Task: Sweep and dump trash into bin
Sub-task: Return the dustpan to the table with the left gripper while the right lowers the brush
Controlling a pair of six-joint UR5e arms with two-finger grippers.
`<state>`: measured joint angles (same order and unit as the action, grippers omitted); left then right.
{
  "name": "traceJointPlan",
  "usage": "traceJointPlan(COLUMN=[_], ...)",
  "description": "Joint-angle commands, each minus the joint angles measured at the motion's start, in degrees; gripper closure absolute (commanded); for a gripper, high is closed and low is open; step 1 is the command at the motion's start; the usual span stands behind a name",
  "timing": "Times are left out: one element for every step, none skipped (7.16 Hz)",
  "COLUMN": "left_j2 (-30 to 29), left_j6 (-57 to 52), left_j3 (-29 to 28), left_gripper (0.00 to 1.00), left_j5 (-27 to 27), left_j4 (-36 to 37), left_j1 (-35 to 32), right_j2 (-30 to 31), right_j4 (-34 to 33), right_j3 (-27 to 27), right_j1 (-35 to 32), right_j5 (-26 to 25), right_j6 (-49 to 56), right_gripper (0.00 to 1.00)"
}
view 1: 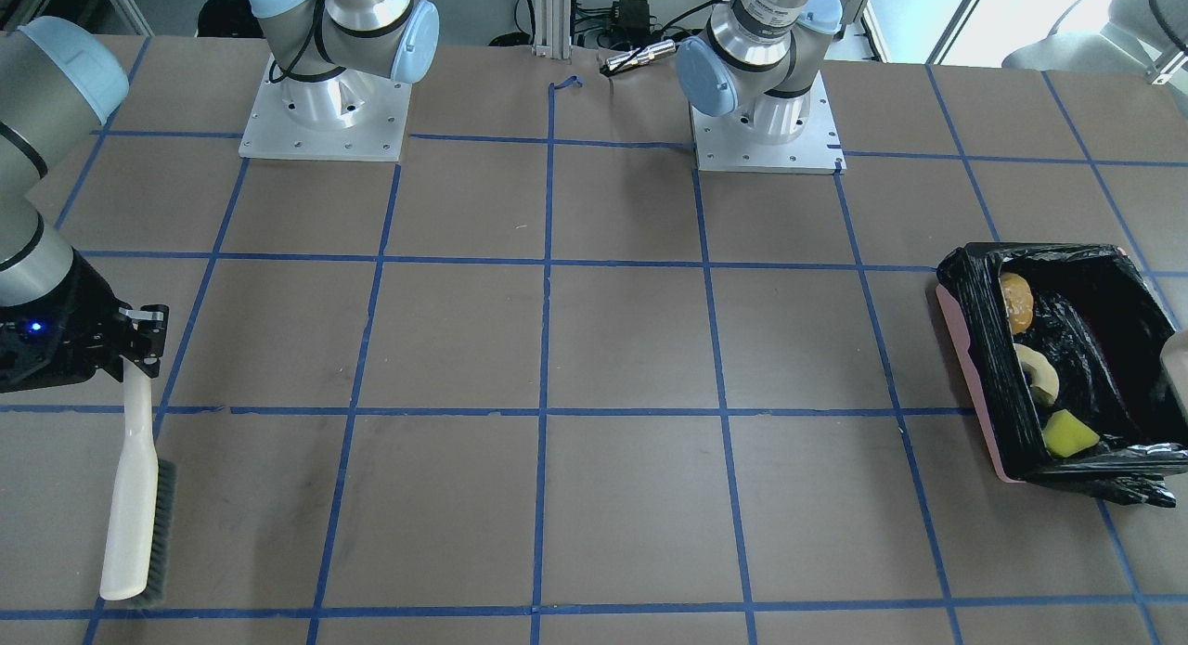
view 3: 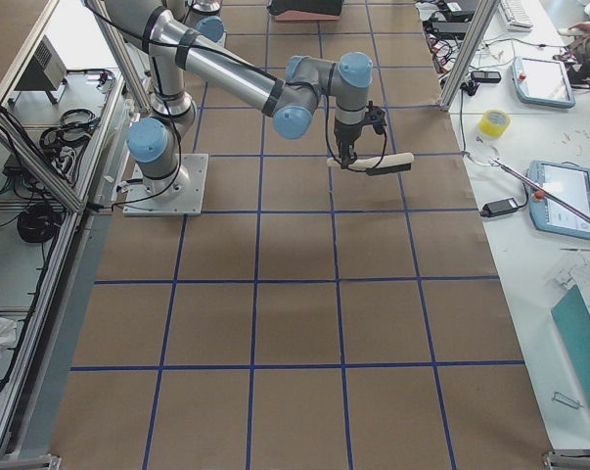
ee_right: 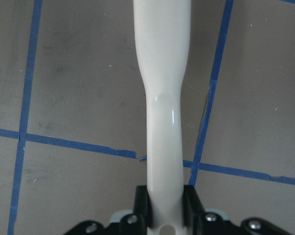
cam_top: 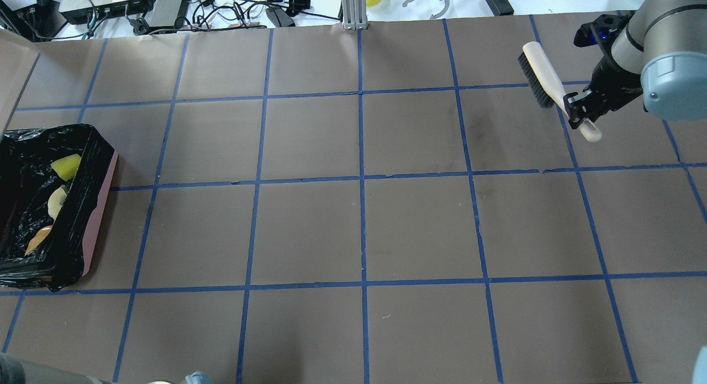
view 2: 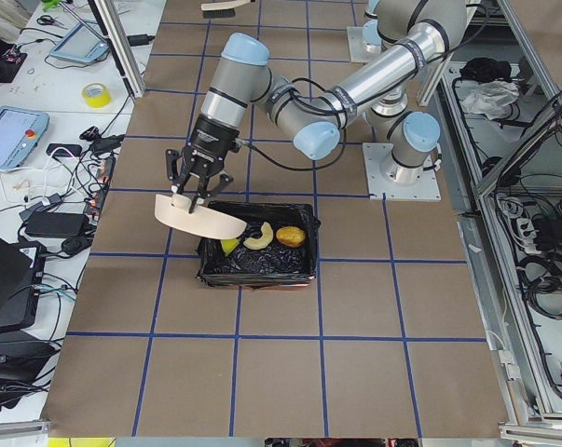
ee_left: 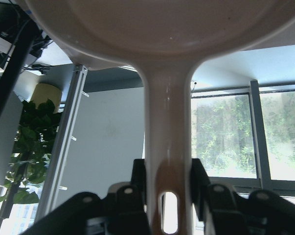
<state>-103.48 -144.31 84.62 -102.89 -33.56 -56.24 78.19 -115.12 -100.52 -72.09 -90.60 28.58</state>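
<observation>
The bin (view 1: 970, 385) is a pink box lined with a black bag; it also shows in the overhead view (cam_top: 99, 207). In it lie the golden-brown roll (view 1: 1015, 302), the tan ring (view 1: 1038, 371) and the yellow-green block (view 1: 1067, 433). My left gripper (ee_left: 167, 196) is shut on the handle of the beige dustpan (view 2: 198, 216) and holds it tilted above the bin's outer edge. My right gripper (cam_top: 580, 110) is shut on the handle of a white brush (cam_top: 544, 80) at the table's far right, with the brush low over the table.
The brown table (cam_top: 359, 229) carries a blue tape grid. The two arm bases (view 1: 325, 116) stand at the robot's edge. Cables and devices (cam_top: 165, 8) lie beyond the far edge.
</observation>
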Motion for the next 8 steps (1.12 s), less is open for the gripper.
traceJointPlan(left_j2=[0.74, -1.01, -3.72, -7.67, -11.19, -14.88, -17.87, -19.03], left_j6=[19.67, 25.86, 26.62, 26.98, 26.81, 27.15, 27.33, 26.98], left_j3=[-0.94, -0.25, 0.28, 0.89, 0.9, 0.55, -0.5, -1.55], left_gripper=[1.0, 1.0, 1.0, 1.0, 1.0, 1.0, 1.0, 1.0], left_j5=[10.31, 14.17, 20.56, 21.76, 25.43, 26.33, 26.43, 27.91], left_j4=[-13.4, -17.12, -19.33, -20.92, -21.11, -21.11, -21.37, -25.03], left_j1=[-7.89, -9.93, -11.08, -11.35, -11.96, -12.66, -13.19, -14.07], right_j2=[-0.75, -2.76, -3.82, -4.0, -4.01, -4.09, -3.66, -3.74], right_j4=[-0.28, -0.72, -1.85, -2.13, -2.04, -1.52, -2.21, -4.22], right_j3=[0.41, 0.5, 0.59, 0.24, -0.2, -0.64, -2.73, -4.15], right_j1=[2.29, 3.53, 3.54, 3.63, 4.32, 4.5, 5.29, 5.47], right_j5=[1.99, 3.75, 3.07, 2.72, 2.54, -0.68, -0.19, 0.07], right_j6=[-1.84, -1.77, -1.59, -2.46, -4.13, -5.88, -6.42, -6.51], right_gripper=[1.0, 1.0, 1.0, 1.0, 1.0, 1.0, 1.0, 1.0])
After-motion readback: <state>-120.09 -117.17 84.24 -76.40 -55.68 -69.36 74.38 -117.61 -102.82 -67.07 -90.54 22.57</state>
